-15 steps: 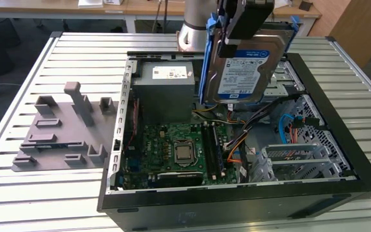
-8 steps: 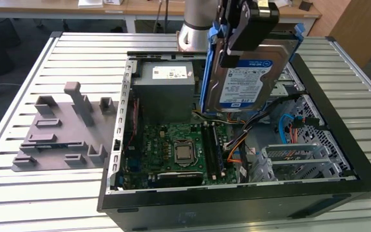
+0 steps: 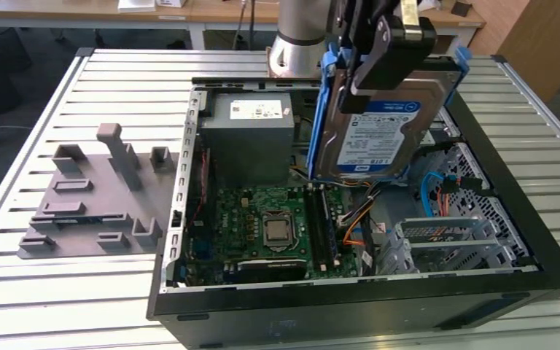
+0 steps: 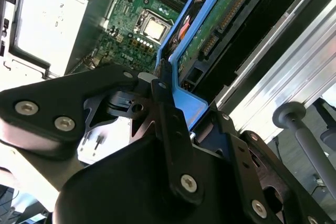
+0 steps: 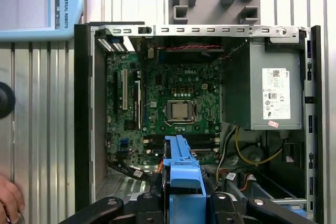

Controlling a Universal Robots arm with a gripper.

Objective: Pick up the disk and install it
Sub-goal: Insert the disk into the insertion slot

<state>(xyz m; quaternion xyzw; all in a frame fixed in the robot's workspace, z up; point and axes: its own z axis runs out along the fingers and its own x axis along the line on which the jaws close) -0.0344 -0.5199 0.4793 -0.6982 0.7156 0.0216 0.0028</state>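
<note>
The disk [image 3: 382, 135], silver with a blue-and-white label and blue side rails, hangs tilted above the open computer case [image 3: 358, 299], over its right half in the exterior view. My gripper [image 3: 382, 69] is shut on the disk's upper end. In the second wrist view the black fingers [image 4: 167, 109] clamp a blue rail, and the disk's green circuit board [image 4: 223, 17] shows beyond them. The first wrist view looks down past the gripper [image 5: 182, 200] and the disk's blue rail [image 5: 181, 169] into the case.
Inside the case are the motherboard [image 3: 270, 222], a grey power supply box [image 3: 251, 138] with a white sticker, orange and blue cables, and a silver drive cage [image 3: 450, 237]. A grey plastic fixture [image 3: 95, 197] lies on the slatted table. A hand [image 5: 8, 200] rests at the table's edge.
</note>
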